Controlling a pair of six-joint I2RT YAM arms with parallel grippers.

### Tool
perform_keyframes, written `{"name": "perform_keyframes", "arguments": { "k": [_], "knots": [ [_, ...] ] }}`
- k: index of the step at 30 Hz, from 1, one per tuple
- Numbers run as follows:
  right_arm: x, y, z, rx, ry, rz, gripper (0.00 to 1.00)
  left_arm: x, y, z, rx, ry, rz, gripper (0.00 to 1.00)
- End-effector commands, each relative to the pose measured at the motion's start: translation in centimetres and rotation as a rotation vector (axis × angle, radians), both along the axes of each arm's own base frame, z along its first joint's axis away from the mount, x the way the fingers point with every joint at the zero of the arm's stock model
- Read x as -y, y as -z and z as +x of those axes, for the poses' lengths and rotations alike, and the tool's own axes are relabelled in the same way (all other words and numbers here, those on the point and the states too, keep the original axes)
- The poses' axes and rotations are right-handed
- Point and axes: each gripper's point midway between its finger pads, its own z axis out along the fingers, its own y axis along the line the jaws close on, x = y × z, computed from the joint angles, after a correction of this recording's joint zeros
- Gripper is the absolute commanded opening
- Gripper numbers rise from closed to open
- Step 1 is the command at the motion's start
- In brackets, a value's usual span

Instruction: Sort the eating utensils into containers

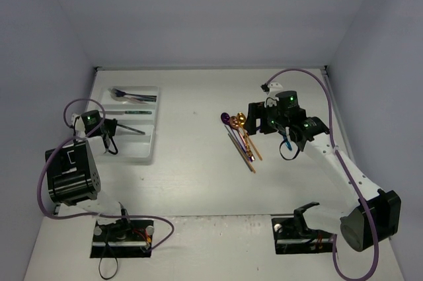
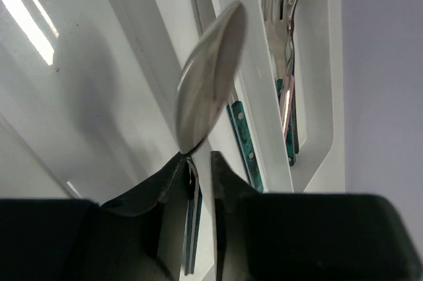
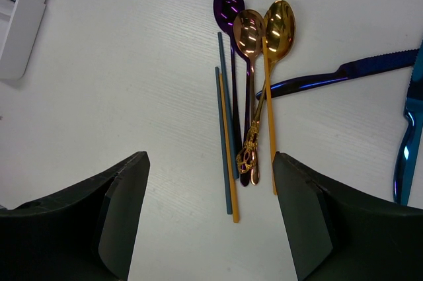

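1. Left fingers (image 2: 223,182) fill the bottom of the left wrist view and are set narrow. The neck of a silver spoon (image 2: 210,76) passes between them. It lies against one finger with a dark sliver beside the other, so I cannot tell whether it is pinched.
2. Its bowl tilts up over the white tray (image 2: 99,96), above a wall between two compartments.
3. Forks (image 2: 281,10) lie in the outermost compartment, and a teal-handled knife (image 2: 239,125) lies in the one next to it.
4. Right fingers (image 3: 125,215) stand wide apart and hold nothing, hovering over the table (image 3: 132,96).
5. Ahead of them, in line with the gap, lies a cluster: a purple spoon (image 3: 228,3), a copper spoon (image 3: 250,30) and a gold spoon (image 3: 279,23). Their bowls point away and touch, with thin blue and orange sticks (image 3: 228,162) alongside.
6. A dark blue knife (image 3: 344,73) reaches in from the right to the spoon handles. A teal-blue knife (image 3: 404,149) lies at the right edge.
7. Seen from above, tray and cluster are well apart.
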Motion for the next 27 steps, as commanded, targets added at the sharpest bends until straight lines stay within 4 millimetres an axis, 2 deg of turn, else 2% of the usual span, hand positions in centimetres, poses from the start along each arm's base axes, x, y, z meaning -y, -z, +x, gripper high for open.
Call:
{"name": "perform_keyframes", "arguments": {
  "k": [1, 5, 6, 13, 16, 17, 18, 21, 23, 25, 27],
  "knots": [
    [0.0, -1.4, 0.3, 0.049, -0.006, 0.025, 0.73, -0.5, -4.5, 1.6, 0.169, -0.015, 0.012, 0.33],
    [0.0, -1.4, 0.4, 0.05, -0.006, 0.023, 0.73, -0.4, -4.6, 0.1, 0.175, -0.047, 0.002, 0.56],
    [0.0, -1.4, 0.5, 0.05, -0.005, 0.022, 0.73, -0.4, -4.5, -0.3, 0.175, -0.056, -0.001, 0.59],
    [0.3, -1.5, 0.6, 0.054, 0.011, 0.017, 0.73, 0.0, -5.3, -2.3, 0.194, -0.083, -0.01, 0.69],
    [1.4, -1.3, 1.4, 0.048, 0.082, -0.005, 0.73, 0.6, -7.6, -2.1, 0.229, -0.046, -0.013, 0.71],
    [1.8, -1.0, 1.6, 0.037, 0.116, -0.007, 0.73, 1.0, -7.8, -2.3, 0.21, -0.025, -0.008, 0.71],
    [3.0, -0.3, 2.0, 0.015, 0.17, -0.037, 0.73, 1.5, -9.4, -1.9, 0.23, 0.014, 0.016, 0.71],
    [5.5, 2.0, 2.5, -0.07, 0.28, -0.089, 0.71, 4.1, -11.0, -2.0, 0.174, 0.14, 0.072, 0.72],
    [6.1, 3.7, 2.9, -0.128, 0.309, -0.109, 0.69, 7.2, -13.1, -1.9, 0.128, 0.281, 0.172, 0.72],
    [5.9, 5.4, 3.1, -0.186, 0.312, -0.116, 0.68, 10.3, -13.7, -2.2, 0.066, 0.411, 0.262, 0.72],
    [5.5, 6.4, 3.2, -0.222, 0.31, -0.111, 0.65, 14.7, -14.5, -2.9, 0.039, 0.583, 0.355, 0.72]
  ]
}}
